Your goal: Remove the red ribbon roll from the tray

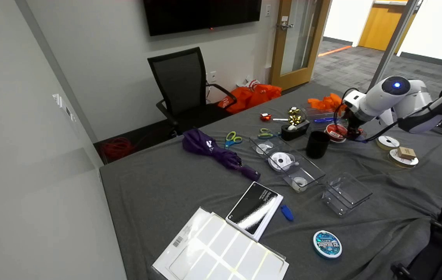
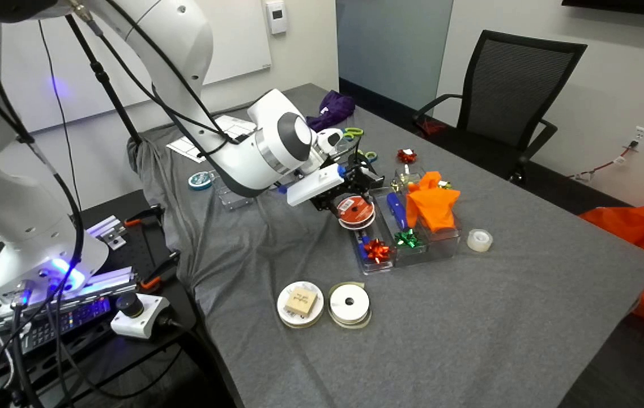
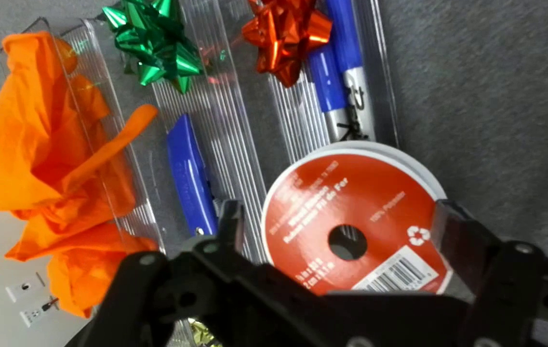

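The red ribbon roll (image 3: 310, 202) is a flat spool with a white rim, lying label up on a clear plastic tray (image 3: 290, 115). The tray has ridged strips and also holds blue pens and a red bow. In both exterior views the roll (image 1: 336, 133) (image 2: 355, 211) shows beside the gripper (image 2: 350, 187). In the wrist view my gripper (image 3: 341, 217) is open around the roll. The left finger stands apart from the roll's edge. The right finger overlaps its right edge; I cannot tell if it touches. The roll's near edge is hidden behind the gripper.
A neighbouring clear tray holds a blue cutter (image 3: 189, 173) and a green bow (image 3: 155, 43). An orange cloth (image 2: 432, 201) lies beyond. A black cup (image 1: 317, 144) and a black tape dispenser (image 1: 294, 131) stand near the gripper. White ribbon rolls (image 2: 358, 311) lie on the table.
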`<state>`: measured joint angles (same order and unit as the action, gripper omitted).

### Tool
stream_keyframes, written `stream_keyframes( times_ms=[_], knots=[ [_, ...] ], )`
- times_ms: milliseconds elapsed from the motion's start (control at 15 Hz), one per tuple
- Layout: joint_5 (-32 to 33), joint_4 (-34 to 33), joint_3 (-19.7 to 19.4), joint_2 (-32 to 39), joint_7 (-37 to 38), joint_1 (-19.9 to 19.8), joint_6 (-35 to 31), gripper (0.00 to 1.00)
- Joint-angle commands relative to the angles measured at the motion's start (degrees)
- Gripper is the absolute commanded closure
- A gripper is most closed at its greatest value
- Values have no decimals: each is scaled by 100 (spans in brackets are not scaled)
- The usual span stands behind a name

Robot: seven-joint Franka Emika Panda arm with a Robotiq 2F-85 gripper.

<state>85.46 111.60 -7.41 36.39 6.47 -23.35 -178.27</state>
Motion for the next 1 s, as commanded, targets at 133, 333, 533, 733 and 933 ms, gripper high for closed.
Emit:
stream_keyframes(
  times_ms=[133,333,533,733,933],
  knots=[
    [391,244,-57,-152,111,55,-130,0],
    [479,230,-51,-122,140,65,-108,0],
    [441,228,-28,11,-34,89,18,0],
    [240,498,38,185,-680,-5,-78,0],
    [-65,809,-81,102,-1320,32,-331,0]
  ],
)
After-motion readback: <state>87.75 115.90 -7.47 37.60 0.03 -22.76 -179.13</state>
